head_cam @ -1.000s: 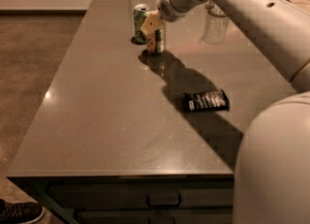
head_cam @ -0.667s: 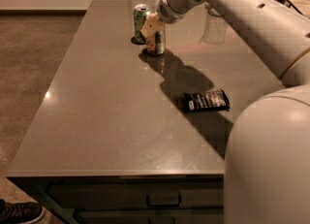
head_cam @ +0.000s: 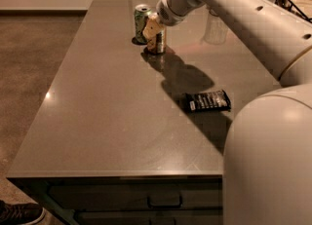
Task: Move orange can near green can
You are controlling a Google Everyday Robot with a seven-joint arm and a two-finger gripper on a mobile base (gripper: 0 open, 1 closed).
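Camera view: end effector (head_cam: 154, 28) at orange can (head_cam: 157, 45)

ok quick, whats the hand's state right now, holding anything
hand: at the upper part of the orange can, which stands on the table beside the green can; whether it grips or is open cannot be told

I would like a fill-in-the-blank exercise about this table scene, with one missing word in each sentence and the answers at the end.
1. The green and white aluminium can and the orange and tan aluminium can stand on the dark grey table: ____ cans in all.
2. The robot's claw is at the ____ and tan can.
3. The flat foil snack packet lying alone is ____ in colour.
Missing words: two; orange; black.
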